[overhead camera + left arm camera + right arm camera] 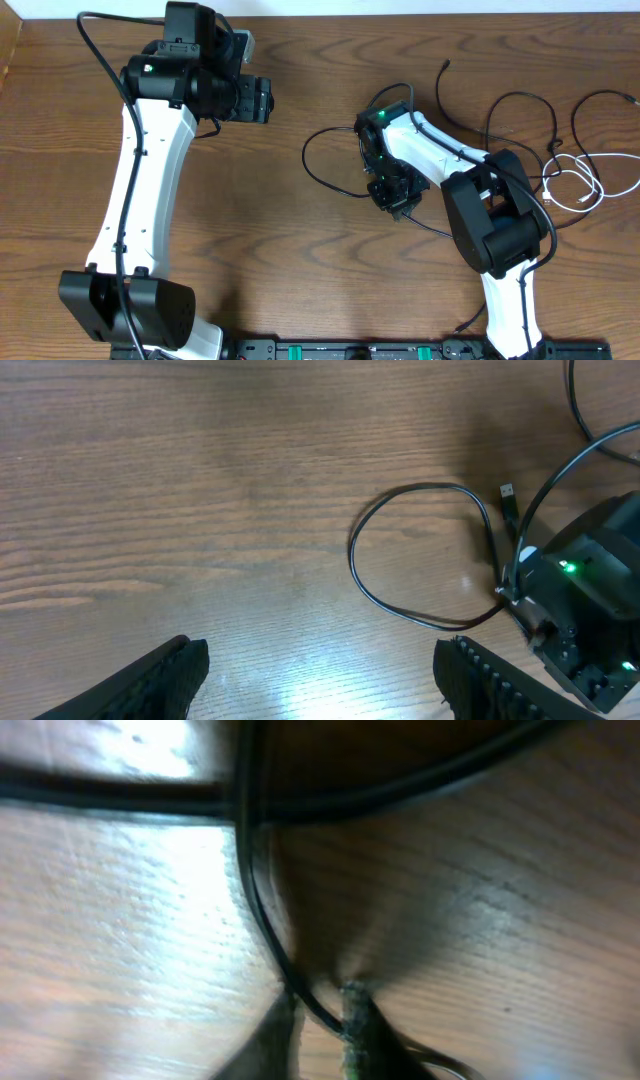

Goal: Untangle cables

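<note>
Blurry black cable point(258, 920) between the right gripper point(318, 1008) tips (their bases beyond the bottom edge).

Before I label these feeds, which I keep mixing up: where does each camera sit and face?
Overhead: above the table, looking straight down; left arm and right arm show.
Left wrist: on left gripper, facing the black cable loop; own open fingers low in frame.
Right wrist: close above the wood, on the cable between its fingertips.
Shared: overhead and left wrist both show that loop and the right gripper.
</note>
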### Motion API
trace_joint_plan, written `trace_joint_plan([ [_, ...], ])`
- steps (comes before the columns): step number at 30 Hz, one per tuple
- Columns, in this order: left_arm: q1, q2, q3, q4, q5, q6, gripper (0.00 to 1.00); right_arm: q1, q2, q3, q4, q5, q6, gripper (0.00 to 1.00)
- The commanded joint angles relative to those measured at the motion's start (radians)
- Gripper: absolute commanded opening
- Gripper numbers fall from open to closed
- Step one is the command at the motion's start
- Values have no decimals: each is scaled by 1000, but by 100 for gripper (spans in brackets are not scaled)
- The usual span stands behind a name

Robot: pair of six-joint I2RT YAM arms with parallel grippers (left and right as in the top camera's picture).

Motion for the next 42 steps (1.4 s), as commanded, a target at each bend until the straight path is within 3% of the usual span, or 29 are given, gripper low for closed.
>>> trace_joint_plan([
  [1, 3, -19, 9, -2, -3, -1, 78, -8, 15, -23, 25, -33, -8, 1],
  [13, 3, -26, 9, -2, -3, -1, 78, -13, 8, -18, 82, -32, 6, 1],
  [21, 3, -26, 9, -3, -3, -1, 78, -31, -89, 48, 112, -31, 13, 1],
  [31, 3, -26, 9, -6, -3, -1, 78, -124, -215, 228, 91, -28, 16, 1],
  [42, 3, -26, 9, -6, -2, -1, 78, -208, -227, 501, -17, 42, -11, 1],
])
